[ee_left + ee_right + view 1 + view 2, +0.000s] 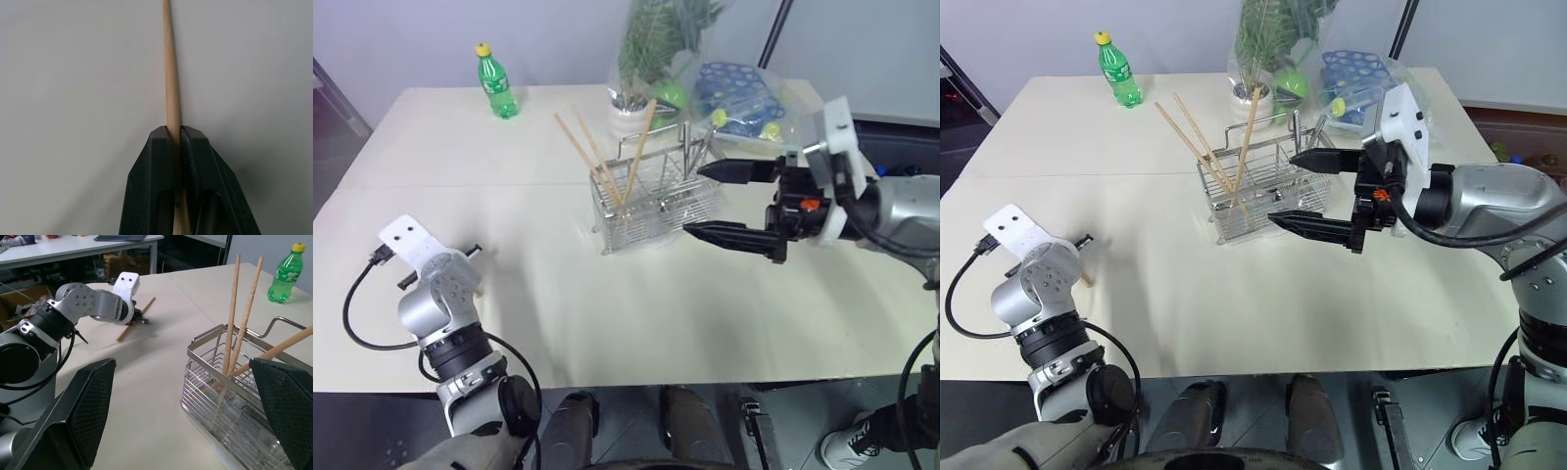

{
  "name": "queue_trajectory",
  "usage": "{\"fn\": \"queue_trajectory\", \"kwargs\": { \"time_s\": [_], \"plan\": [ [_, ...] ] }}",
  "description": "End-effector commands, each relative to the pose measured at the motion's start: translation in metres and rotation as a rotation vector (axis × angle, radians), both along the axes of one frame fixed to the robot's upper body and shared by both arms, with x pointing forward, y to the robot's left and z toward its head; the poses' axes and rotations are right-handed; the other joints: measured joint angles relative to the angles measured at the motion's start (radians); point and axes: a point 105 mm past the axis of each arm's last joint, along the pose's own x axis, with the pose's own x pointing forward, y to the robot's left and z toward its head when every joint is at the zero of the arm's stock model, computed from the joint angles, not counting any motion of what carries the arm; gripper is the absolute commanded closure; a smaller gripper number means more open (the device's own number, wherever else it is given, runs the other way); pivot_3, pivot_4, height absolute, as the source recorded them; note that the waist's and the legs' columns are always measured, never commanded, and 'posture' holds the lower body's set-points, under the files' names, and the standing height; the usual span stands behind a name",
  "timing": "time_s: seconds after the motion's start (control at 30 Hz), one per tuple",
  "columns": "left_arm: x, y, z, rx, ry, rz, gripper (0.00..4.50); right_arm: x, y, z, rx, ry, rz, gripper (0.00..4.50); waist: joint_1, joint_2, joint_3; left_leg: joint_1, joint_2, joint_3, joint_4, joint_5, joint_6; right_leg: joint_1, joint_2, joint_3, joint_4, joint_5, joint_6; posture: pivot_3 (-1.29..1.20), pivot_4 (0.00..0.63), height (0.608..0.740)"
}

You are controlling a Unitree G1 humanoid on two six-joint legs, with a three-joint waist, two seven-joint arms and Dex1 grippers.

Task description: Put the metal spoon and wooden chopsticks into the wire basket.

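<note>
**Left wrist view: fingers pinched on a chopstick**

Left wrist view showed the left gripper with its two black fingers pressed together on one wooden chopstick. The stick ran out past the fingertips, with the pale table behind it. From the right wrist view, that stick lay low over the table, and the left gripper was clamped near its middle.

The wire basket stood on the table, near the far side and toward the robot's right. Three wooden chopsticks stood in it, leaning and poking out over the top. I could not make out the metal spoon in the basket or on the table.

The right gripper hung in the air just beside the basket, on its right side. Its two fingers were wide apart and held nothing. One fingertip was up by the basket's rim, and the other was lower, by its side wall.

Behind the basket were a plant in a white pot and a clear bag with blue things. A green bottle stood well apart, at the far left of the table.
</note>
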Motion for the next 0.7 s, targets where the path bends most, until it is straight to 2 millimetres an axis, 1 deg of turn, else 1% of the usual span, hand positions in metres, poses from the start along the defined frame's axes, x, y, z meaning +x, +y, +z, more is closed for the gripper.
{"fn": "queue_trajectory", "kwargs": {
  "time_s": [0.03, 0.07, 0.1, 0.17, 0.2, 0.23, 0.3, 0.33, 0.4, 0.47, 0.57, 0.63, 0.7],
  "plan": [
    [0.023, 0.002, 0.05, 0.113, -0.171, -0.065, 4.43, -0.004, -0.002, 0.01, 0.011, -0.057, -0.011, 0.0, 0.0, -0.002, 0.001, 0.0, 0.0, 0.0, 0.0, 0.0, 0.0, 0.0, 0.0, 0.0, 0.0, 0.0, 0.0, 0.0, 0.15, 0.74],
    [0.034, 0.0, 0.079, 0.18, -0.269, -0.124, 4.43, -0.003, -0.003, 0.01, 0.011, -0.058, -0.021, 0.0, 0.0, -0.004, 0.002, -0.001, 0.0, 0.0, 0.0, 0.0, 0.0, 0.0, 0.0, 0.0, 0.0, 0.0, 0.0, 0.0, 0.15, 0.74],
    [0.045, -0.006, 0.112, 0.245, -0.391, -0.2, 4.43, -0.002, -0.005, 0.009, 0.012, -0.059, -0.031, 0.0, 0.0, -0.005, 0.002, -0.002, 0.0, 0.0, 0.0, 0.0, 0.0, -0.001, 0.0, 0.0, 0.0, 0.0, 0.0, 0.0, 0.15, 0.74],
    [0.054, -0.016, 0.15, 0.312, -0.538, -0.3, 4.43, -0.002, -0.006, 0.008, 0.013, -0.059, -0.044, 0.0, 0.002, -0.006, 0.002, -0.004, 0.0, -0.001, 0.0, 0.0, -0.001, -0.003, 0.0, -0.001, 0.0, 0.0, 0.0, 0.0, 0.15, 0.74],
    [0.057, -0.021, 0.164, 0.327, -0.593, -0.354, 4.43, -0.001, -0.006, 0.008, 0.015, -0.059, -0.048, 0.0, 0.001, -0.005, 0.002, -0.006, 0.0, -0.001, 0.001, 0.0, -0.001, -0.004, 0.0, -0.001, 0.0, 0.0, 0.0, 0.0, 0.15, 0.74],
    [0.059, -0.026, 0.189, 0.372, -0.669, -0.425, 4.43, -0.001, -0.006, 0.007, 0.016, -0.059, -0.056, 0.0, 0.001, -0.005, 0.002, -0.006, 0.0, 0.0, 0.001, 0.0, -0.001, -0.004, -0.001, -0.001, -0.001, 0.0, 0.0, 0.0, 0.15, 0.74],
    [0.055, -0.033, 0.241, 0.509, -0.794, -0.557, 4.43, 0.001, -0.011, 0.004, 0.022, -0.056, -0.088, 0.0, -0.001, -0.005, 0.002, -0.006, -0.001, 0.0, 0.0, 0.0, -0.001, -0.005, -0.002, -0.001, -0.001, 0.0, 0.0, 0.0, 0.15, 0.74],
    [0.051, -0.036, 0.259, 0.555, -0.838, -0.604, 4.43, 0.001, -0.014, 0.002, 0.026, -0.053, -0.105, 0.0, -0.002, -0.005, 0.002, -0.007, -0.001, 0.0, -0.001, 0.0, -0.001, -0.006, -0.001, -0.001, -0.001, 0.0, 0.0, 0.0, 0.15, 0.74],
    [0.046, -0.043, 0.28, 0.578, -0.916, -0.691, 4.43, 0.003, -0.018, -0.001, 0.026, -0.051, -0.131, 0.0, -0.008, -0.005, 0.002, -0.01, -0.001, 0.0, -0.001, 0.0, -0.001, -0.01, -0.001, -0.001, -0.001, 0.0, 0.0, 0.0, 0.15, 0.74],
    [0.04, -0.058, 0.295, 0.549, -1.02, -0.812, 4.43, 0.005, -0.023, -0.003, 0.033, -0.052, -0.158, 0.0, -0.006, -0.004, 0.001, -0.012, -0.001, 0.001, -0.001, 0.0, -0.001, -0.013, -0.002, 0.0, 0.001, 0.0, 0.0, 0.0, 0.15, 0.74],
    [0.03, -0.078, 0.306, 0.483, -1.153, -0.95, 4.43, 0.009, -0.03, -0.009, 0.028, -0.053, -0.2, 0.0, -0.004, -0.004, 0.002, -0.012, -0.001, 0.001, 0.0, 0.0, -0.001, -0.014, -0.002, 0.0, 0.003, 0.0, 0.0, 0.0, 0.15, 0.74],
    [0.016, -0.098, 0.318, 0.428, -1.274, -1.066, 4.43, 0.013, -0.039, -0.016, -0.002, -0.057, -0.242, 0.0, -0.003, -0.004, 0.002, -0.013, 0.0, 0.001, 0.002, 0.001, 0.0, -0.014, -0.002, 0.0, 0.003, 0.0, 0.0, 0.0, 0.15, 0.74],
    [0.005, -0.112, 0.326, 0.372, -1.36, -1.147, 4.43, 0.013, -0.043, -0.019, -0.003, -0.059, -0.26, 0.0, -0.004, -0.004, 0.002, -0.015, 0.0, 0.001, 0.004, 0.001, 0.0, -0.014, -0.001, -0.001, 0.003, 0.001, 0.001, 0.0, 0.15, 0.74]
  ]
}}
